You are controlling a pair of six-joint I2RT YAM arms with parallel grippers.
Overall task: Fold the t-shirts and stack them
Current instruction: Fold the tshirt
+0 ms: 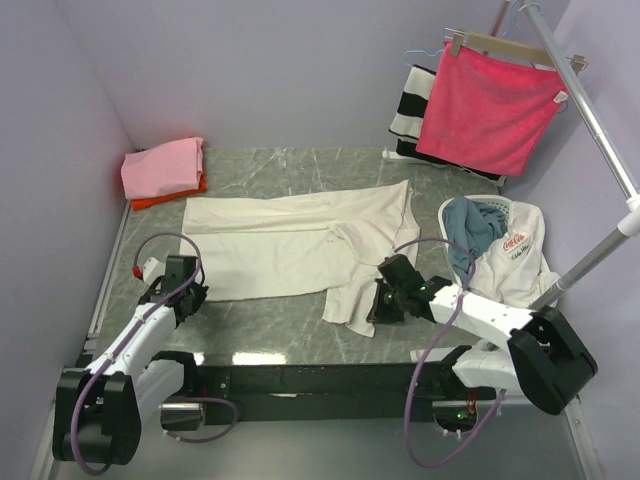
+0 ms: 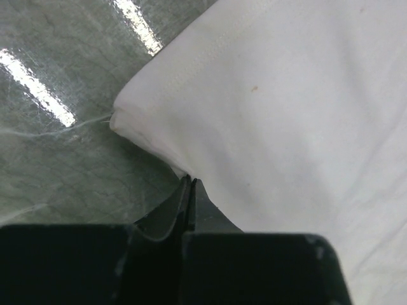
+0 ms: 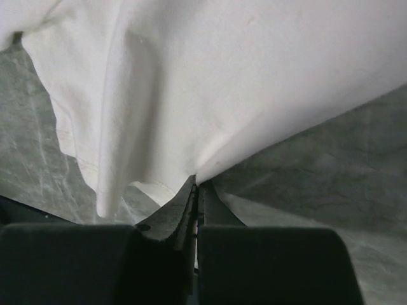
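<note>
Your large, soft cream t-shirt of plain cotton [image 1: 290,240] lies spread on the grey marble-pattern counter [image 1: 300,170]. Its body runs left to right, and one short sleeve trails toward you at the right end.

Your left hand [image 2: 191,181] is closed at the near-left corner of the cream t-shirt. The jaws are pressed together with the stitched hem edge running into their tips, so it looks like a thin nip rather than a deep bite.

Your right hand [image 3: 196,181] is closed on the cloth at the shirt's near-right side by the sleeve. The fabric draws up into a peak at the fingertips, which shows it is truly pinched.

This shirt will be light, limp and a little stretchy. It will sag between your two holds and drag on the counter, and the loose sleeve will flop wherever it likes. Hold it by hems and seams, where the cloth is doubled and least likely to slip out. Check that the left nip has both layers before you lift.

Just past the cream t-shirt's far-left corner, the small pink folded t-shirt [image 1: 165,165] rests on the orange-red folded t-shirt [image 1: 150,202]. I judge that to be the stack this one should join.
</note>
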